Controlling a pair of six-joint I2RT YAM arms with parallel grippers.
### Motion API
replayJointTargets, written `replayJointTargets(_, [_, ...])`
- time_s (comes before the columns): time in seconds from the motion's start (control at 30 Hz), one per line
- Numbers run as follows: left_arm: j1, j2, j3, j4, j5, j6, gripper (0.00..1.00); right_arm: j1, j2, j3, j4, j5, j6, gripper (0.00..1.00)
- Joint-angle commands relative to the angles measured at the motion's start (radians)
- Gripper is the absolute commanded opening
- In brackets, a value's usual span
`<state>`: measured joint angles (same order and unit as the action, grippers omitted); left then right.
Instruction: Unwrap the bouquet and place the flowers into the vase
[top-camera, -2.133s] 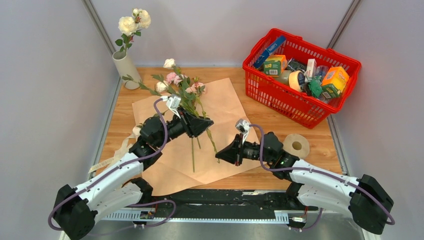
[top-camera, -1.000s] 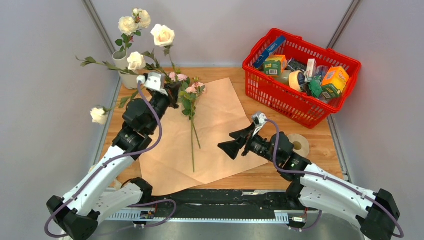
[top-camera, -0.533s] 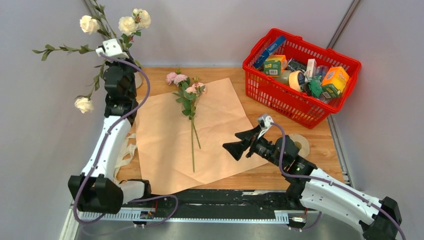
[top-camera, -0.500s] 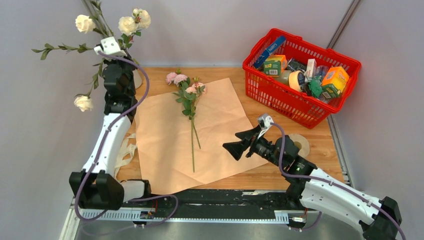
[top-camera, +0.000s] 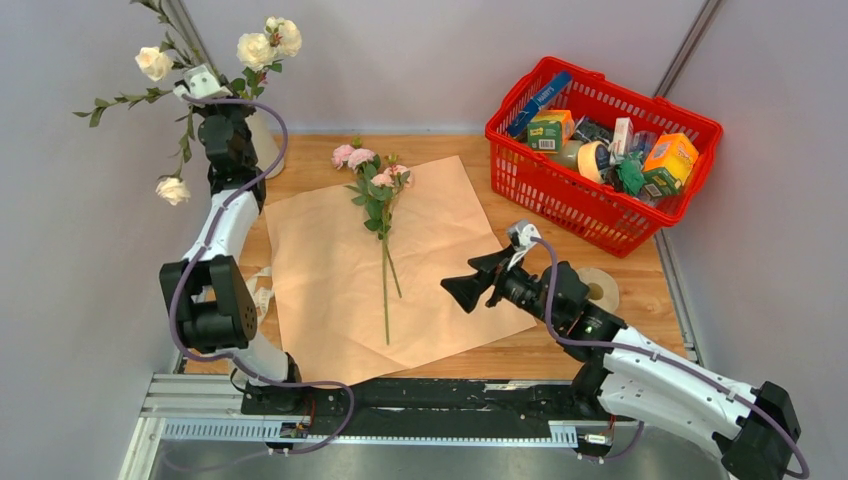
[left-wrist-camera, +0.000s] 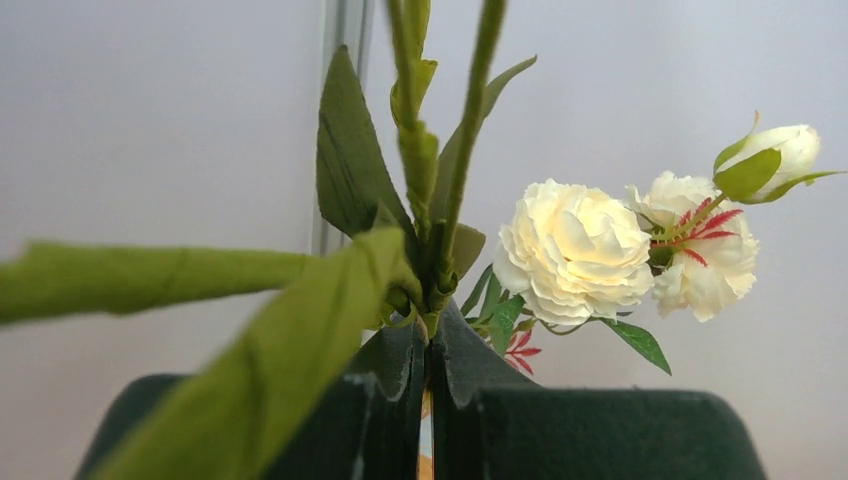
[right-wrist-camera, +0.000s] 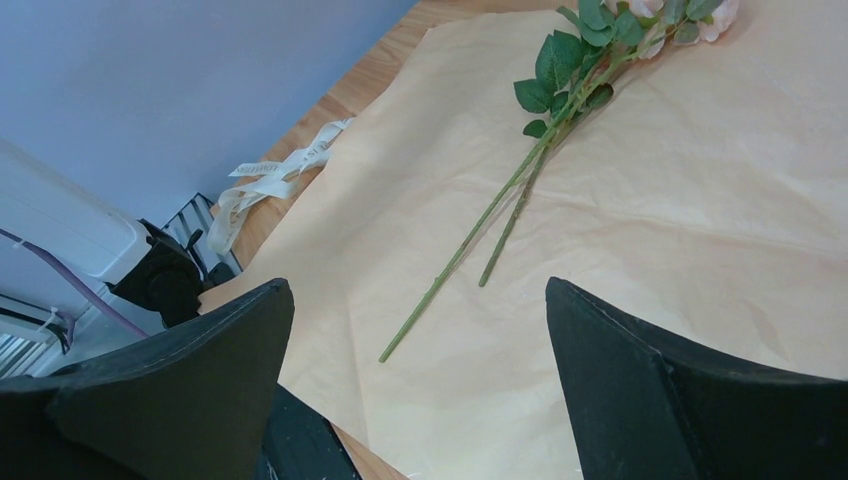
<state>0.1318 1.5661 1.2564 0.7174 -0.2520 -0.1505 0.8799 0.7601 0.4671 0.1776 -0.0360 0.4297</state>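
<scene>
The bouquet lies unwrapped, its peach paper (top-camera: 440, 235) spread flat on the table. Two pink-headed flowers (top-camera: 374, 178) lie on it, their long stems (right-wrist-camera: 500, 205) pointing toward me. My left gripper (top-camera: 197, 103) is raised at the far left, just left of the off-white vase (top-camera: 263, 140). It is shut on a bunch of green stems (left-wrist-camera: 432, 290) whose cream roses (top-camera: 153, 62) fan out against the left wall. The vase holds cream roses (left-wrist-camera: 574, 250), and my arm hides part of it. My right gripper (right-wrist-camera: 415, 292) hovers open over the paper's near right part, with nothing between its fingers.
A red basket (top-camera: 668, 214) full of small packages stands at the back right. A tan tape roll (top-camera: 598, 290) lies beside my right arm. The cream ribbon (right-wrist-camera: 272, 172) trails off the paper's left edge. Grey walls close in the left, back and right.
My left arm has swung further back and left with its stems, bringing them up beside the vase. The right gripper has edged slightly left and opened.
</scene>
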Motion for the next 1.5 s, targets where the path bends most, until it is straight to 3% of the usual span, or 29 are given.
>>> replayJointTargets(0.0, [0.015,0.077,0.061,0.212,0.089,-0.043,0.0,-0.009,0.01,0.059,0.066,-0.005,-0.029,1.0])
replayJointTargets(0.27, [0.06,0.205,0.112,0.309,0.12,-0.08,0.0,-0.039,0.068,0.084,0.092,-0.022,-0.039,1.0])
replayJointTargets(0.67, [0.077,0.227,0.158,0.32,0.175,-0.104,0.0,-0.065,0.082,0.081,0.114,-0.048,-0.035,1.0])
replayJointTargets(1.47, [0.083,0.42,0.293,0.022,0.063,-0.063,0.0,-0.094,0.068,0.067,0.12,-0.058,-0.019,1.0])
